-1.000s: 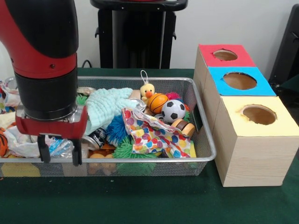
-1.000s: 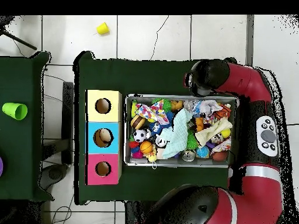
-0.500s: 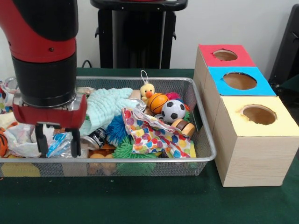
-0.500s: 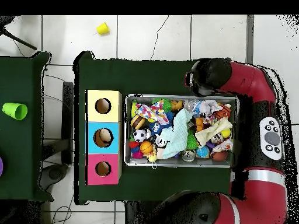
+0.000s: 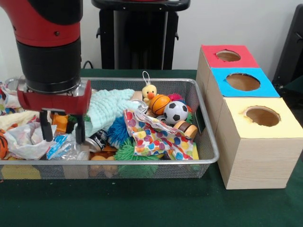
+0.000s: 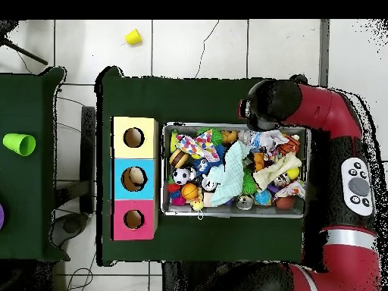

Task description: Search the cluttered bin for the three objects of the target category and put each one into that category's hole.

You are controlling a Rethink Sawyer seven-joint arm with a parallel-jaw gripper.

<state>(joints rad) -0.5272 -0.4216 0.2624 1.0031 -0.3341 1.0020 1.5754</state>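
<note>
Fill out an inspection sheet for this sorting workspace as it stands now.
Surface: green cloth-covered table, bare in front of the bin.
Job's things: wire mesh bin packed full; box with red hole, blue hole and yellow hole beside it. Something rests inside the blue hole.
Clutter: soccer ball, basketball, yellow duck, mint cloth, polka-dot cloth, crumpled plastic wrapper.
Gripper: gripper open, empty, fingers just above the wrapper at the bin's end farthest from the box.
Cables: thin cables on the tiled floor.
Surroundings: yellow cup on floor; green cup on a side table.
</note>
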